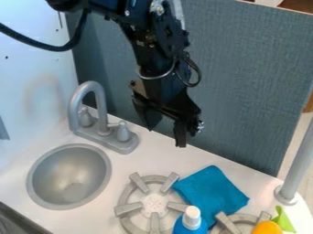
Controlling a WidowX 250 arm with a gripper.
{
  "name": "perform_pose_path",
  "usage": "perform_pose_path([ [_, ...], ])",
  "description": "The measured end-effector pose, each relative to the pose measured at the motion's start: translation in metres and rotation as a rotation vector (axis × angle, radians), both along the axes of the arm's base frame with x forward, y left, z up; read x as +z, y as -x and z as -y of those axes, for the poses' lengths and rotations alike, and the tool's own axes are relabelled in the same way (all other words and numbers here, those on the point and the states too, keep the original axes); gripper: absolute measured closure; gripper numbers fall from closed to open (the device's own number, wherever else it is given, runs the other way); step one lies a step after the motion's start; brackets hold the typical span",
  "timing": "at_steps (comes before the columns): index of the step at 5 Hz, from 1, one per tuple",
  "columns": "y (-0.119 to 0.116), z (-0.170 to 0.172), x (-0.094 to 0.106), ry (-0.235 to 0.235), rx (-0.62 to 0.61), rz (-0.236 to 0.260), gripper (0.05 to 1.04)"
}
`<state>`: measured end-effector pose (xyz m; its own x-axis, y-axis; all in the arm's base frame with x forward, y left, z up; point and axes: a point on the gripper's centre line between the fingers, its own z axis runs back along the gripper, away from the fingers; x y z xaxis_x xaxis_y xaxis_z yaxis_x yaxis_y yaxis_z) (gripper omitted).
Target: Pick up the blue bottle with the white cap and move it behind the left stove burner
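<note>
The pincer (165,130) hangs with its fingers apart, empty — no grasp is made. The blue cloth (211,192) lies below it in the view, on the tabletop (153,157), beside the faucet-side burner (154,204).

bright, soft, fairly even light

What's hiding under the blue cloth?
The blue cloth lies on the white counter, beside a round gray burner. You can see counter past its edges, but the cloth covers whatever is under its middle, so I can't tell.
</note>
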<state>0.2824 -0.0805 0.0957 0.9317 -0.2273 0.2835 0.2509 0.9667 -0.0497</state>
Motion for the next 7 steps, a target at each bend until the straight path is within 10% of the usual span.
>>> perform_pose_path([
  [7, 0.030, 0.055, -0.098, -0.116, -0.081, -0.166, 0.083],
])
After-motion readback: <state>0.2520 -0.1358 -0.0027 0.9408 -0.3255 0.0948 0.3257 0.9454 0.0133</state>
